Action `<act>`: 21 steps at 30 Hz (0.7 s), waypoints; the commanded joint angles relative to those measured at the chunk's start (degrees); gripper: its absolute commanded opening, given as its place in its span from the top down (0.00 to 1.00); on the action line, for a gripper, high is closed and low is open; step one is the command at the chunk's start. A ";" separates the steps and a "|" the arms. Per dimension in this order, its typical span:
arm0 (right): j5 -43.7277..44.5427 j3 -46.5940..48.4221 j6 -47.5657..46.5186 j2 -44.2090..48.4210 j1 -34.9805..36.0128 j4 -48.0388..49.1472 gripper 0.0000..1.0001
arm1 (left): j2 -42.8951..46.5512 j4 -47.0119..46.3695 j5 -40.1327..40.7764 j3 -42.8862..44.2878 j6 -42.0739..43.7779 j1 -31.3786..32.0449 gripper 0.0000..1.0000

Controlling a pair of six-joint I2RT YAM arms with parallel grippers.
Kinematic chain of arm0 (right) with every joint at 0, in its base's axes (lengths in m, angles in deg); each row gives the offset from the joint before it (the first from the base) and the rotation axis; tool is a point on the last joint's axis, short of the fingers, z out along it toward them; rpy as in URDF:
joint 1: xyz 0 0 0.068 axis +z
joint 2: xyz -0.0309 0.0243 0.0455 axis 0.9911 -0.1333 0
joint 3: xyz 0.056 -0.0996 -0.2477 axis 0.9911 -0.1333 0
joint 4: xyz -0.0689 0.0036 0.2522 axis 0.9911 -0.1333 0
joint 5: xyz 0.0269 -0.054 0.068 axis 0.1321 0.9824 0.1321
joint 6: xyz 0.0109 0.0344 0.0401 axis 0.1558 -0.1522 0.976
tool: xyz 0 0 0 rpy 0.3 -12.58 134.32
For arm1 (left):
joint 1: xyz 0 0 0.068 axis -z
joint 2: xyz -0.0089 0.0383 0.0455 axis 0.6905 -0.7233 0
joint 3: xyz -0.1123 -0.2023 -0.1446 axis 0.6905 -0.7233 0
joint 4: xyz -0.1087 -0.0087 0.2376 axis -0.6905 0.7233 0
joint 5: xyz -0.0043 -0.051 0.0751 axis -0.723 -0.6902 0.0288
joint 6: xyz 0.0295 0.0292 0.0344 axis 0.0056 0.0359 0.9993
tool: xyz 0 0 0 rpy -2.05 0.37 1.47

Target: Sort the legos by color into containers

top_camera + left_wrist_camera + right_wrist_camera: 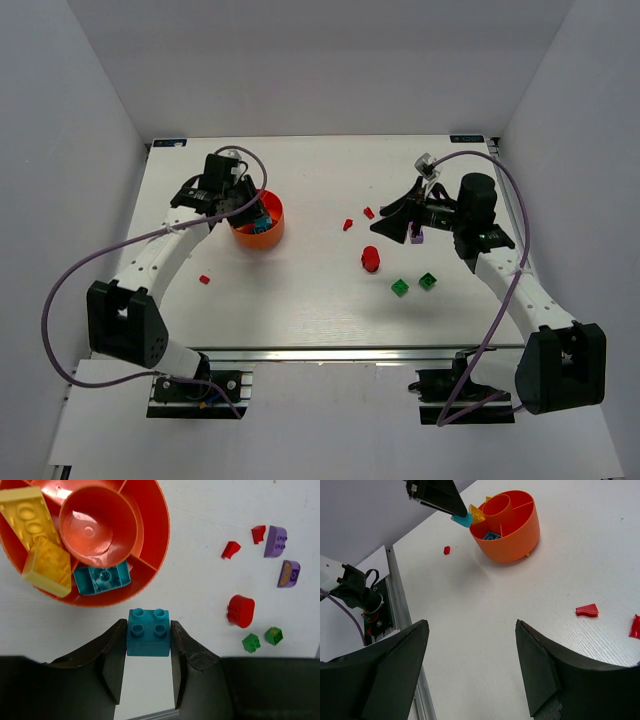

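My left gripper is shut on a teal lego brick, held just off the near rim of the orange dish. Inside the dish's containers lie two yellow bricks and another teal piece; the central cup is bare. From above, the left gripper hangs over the dish. My right gripper is open with nothing between its fingers, hovering over bare table. Loose on the table are a red round piece, two green bricks, small red wedges and purple pieces.
One small red piece lies alone left of the dish, near the left arm. The right gripper hangs over the purple pieces. White walls enclose the table on three sides; a metal rail runs along the near edge.
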 commanded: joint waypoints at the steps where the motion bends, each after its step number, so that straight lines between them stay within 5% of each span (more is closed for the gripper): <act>1: -0.43 -0.59 -0.96 0.15 -0.72 0.88 0.25 | -2.80 1.75 5.51 5.41 0.25 1.52 0.95; 6: -1.13 -0.68 -0.44 0.24 -1.16 1.32 0.25 | -5.80 3.51 11.92 8.14 0.34 2.14 0.93; 21: -2.28 -1.20 0.97 0.24 -2.30 2.64 0.25 | -10.55 4.73 14.39 8.05 -0.81 2.14 0.78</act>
